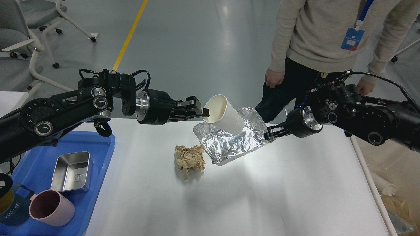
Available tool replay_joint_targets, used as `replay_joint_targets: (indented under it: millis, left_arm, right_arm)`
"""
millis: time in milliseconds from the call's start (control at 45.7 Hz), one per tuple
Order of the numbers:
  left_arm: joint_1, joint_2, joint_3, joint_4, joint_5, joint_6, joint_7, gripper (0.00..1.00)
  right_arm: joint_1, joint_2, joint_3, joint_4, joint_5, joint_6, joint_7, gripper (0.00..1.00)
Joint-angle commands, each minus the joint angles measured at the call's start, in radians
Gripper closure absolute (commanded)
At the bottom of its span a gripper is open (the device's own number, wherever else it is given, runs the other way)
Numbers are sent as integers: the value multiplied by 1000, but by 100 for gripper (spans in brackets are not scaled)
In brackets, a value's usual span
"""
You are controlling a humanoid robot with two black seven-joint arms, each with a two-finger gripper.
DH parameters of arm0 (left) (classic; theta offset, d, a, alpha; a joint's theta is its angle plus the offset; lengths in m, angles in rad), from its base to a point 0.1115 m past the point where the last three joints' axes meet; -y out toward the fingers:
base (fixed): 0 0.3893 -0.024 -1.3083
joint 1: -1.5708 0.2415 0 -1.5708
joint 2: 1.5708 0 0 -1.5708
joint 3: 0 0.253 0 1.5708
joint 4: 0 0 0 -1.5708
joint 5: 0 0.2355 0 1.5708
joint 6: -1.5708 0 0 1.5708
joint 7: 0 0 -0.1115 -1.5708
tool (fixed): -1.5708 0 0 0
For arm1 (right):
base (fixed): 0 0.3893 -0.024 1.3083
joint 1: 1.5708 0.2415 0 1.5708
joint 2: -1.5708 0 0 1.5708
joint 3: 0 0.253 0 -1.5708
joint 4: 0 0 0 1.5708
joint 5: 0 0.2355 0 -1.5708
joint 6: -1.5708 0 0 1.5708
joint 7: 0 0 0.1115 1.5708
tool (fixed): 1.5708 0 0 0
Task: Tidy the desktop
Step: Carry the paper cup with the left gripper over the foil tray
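The white desktop [262, 196] fills the lower middle of the head view. My left gripper [204, 113] is shut on the rim of a white paper cup [224, 113] and holds it tilted in the air above the desktop. My right gripper [270, 132] is shut on the right edge of a crumpled silver foil container [229, 142], which is lifted and tilted, its lower corner near the surface. The cup partly overlaps the foil in the view. A crumpled brown paper ball [189, 159] lies on the desktop just left of the foil.
A blue tray [98, 183] at the left edge holds a steel box [71, 172], a pink mug [51, 208] and a dark item marked HOME [13, 209]. A person [328, 42] stands behind the table. A beige bin [390, 183] with trash stands at the right.
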Motion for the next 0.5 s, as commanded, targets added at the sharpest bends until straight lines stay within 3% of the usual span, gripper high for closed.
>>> replay_joint_targets:
  millis: [0,481]
  left_arm:
    - [2,-6,11,5,5,2,1,93]
    - [3,-125,11,122,8,23,0,92]
  right_arm:
    - [-1,-23,-25,2,24,0,-5,100]
    - [15,-40,-19,36,35,4,-2,100]
